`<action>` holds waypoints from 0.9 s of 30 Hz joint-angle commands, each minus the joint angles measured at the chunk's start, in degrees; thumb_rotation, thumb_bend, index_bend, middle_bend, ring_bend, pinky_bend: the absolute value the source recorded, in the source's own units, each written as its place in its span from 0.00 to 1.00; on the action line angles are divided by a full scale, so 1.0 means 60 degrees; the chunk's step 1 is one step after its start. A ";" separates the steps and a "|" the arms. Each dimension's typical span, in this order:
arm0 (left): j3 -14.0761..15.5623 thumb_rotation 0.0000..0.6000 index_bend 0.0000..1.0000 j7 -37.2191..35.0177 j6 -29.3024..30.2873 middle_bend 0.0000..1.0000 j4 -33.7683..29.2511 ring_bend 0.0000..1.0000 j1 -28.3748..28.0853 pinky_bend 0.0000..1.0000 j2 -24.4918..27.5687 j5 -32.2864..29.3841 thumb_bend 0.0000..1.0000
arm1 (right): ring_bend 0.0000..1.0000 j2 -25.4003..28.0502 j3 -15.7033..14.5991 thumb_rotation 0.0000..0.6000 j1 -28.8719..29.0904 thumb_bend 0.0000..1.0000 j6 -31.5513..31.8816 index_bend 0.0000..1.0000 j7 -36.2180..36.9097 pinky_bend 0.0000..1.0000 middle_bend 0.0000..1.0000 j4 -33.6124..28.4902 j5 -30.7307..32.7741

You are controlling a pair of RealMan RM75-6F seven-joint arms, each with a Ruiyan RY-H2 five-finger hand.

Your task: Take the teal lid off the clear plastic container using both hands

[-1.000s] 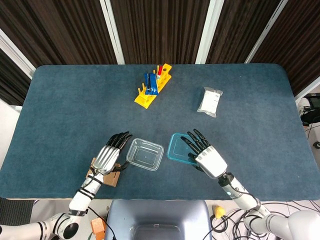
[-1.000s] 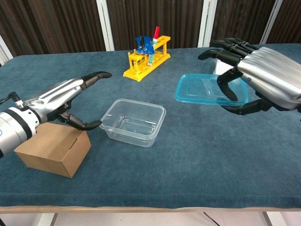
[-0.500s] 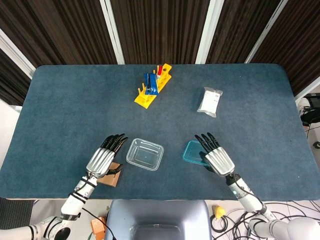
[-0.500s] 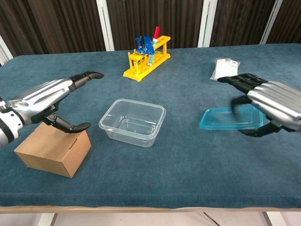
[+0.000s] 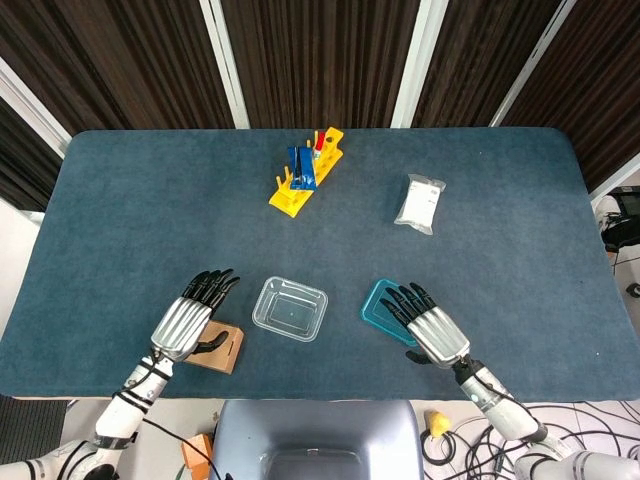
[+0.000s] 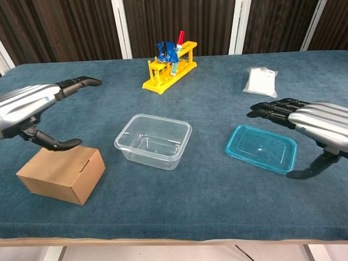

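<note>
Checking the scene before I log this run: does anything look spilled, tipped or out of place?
Nothing stands out. The teal lid lies flat on the table, apart from the upright, empty clear container. Both the left hand and right hand hover open, holding nothing. The cardboard box sits flat.

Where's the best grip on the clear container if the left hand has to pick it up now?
Probably the left short wall of the clear container, pinched over its rim from above. It sits upright and open, so a thumb can go inside. The left hand hovers open on that side above the cardboard box; the teal lid lies flat, clear of it.
</note>
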 commanded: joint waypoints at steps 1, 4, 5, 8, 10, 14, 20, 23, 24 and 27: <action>0.0192 1.00 0.00 0.0150 0.0162 0.00 -0.0599 0.00 0.0191 0.08 0.0674 0.0184 0.29 | 0.00 0.1955 -0.0310 1.00 0.0073 0.03 -0.0823 0.00 -0.0978 0.00 0.00 -0.2398 0.0431; 0.0473 1.00 0.00 0.0144 0.0414 0.00 -0.1141 0.00 0.0438 0.06 0.1382 0.0489 0.29 | 0.00 0.2893 -0.0510 1.00 -0.0361 0.03 -0.0086 0.00 -0.0860 0.00 0.00 -0.3410 0.0182; 0.0643 1.00 0.00 0.0206 0.0499 0.00 -0.1363 0.00 0.0560 0.05 0.1700 0.0621 0.29 | 0.00 0.3280 -0.0630 1.00 -0.0679 0.03 0.0432 0.00 -0.0846 0.00 0.00 -0.3706 0.0038; 0.1166 1.00 0.00 0.0388 0.0714 0.00 -0.1745 0.00 0.0929 0.05 0.2468 0.0951 0.29 | 0.00 0.4288 -0.1064 1.00 -0.1586 0.03 0.1553 0.00 -0.0988 0.00 0.00 -0.4175 -0.0036; 0.1321 1.00 0.00 0.0465 0.0799 0.00 -0.1823 0.00 0.1058 0.05 0.2674 0.1041 0.29 | 0.00 0.4520 -0.1176 1.00 -0.1854 0.03 0.1856 0.00 -0.0993 0.00 0.00 -0.4270 -0.0039; 0.1862 1.00 0.00 0.0700 0.1449 0.00 -0.1776 0.00 0.1729 0.03 0.3181 0.1381 0.30 | 0.00 0.5019 -0.1442 1.00 -0.2906 0.03 0.3102 0.00 -0.0585 0.00 0.00 -0.3945 0.0066; 0.2153 1.00 0.00 -0.1021 0.4238 0.00 0.0740 0.00 0.3767 0.02 0.2424 0.1822 0.33 | 0.00 0.4496 -0.0880 1.00 -0.4355 0.03 0.4717 0.00 0.1022 0.00 0.00 -0.2131 0.1016; 0.2116 1.00 0.00 -0.1260 0.4367 0.00 0.1038 0.00 0.3864 0.02 0.2306 0.2041 0.34 | 0.00 0.4374 -0.0706 1.00 -0.4441 0.03 0.4720 0.00 0.1077 0.00 0.00 -0.1928 0.0989; 0.2128 1.00 0.00 -0.1321 0.4321 0.00 0.1097 0.00 0.3883 0.01 0.2307 0.2051 0.33 | 0.00 0.4368 -0.0698 1.00 -0.4449 0.03 0.4654 0.00 0.1082 0.00 0.00 -0.1919 0.0963; 0.2074 1.00 0.00 -0.1432 0.4207 0.00 0.1197 0.00 0.3864 0.01 0.2299 0.2138 0.34 | 0.00 0.4410 -0.0666 1.00 -0.4465 0.03 0.4478 0.00 0.1142 0.00 0.00 -0.1915 0.0842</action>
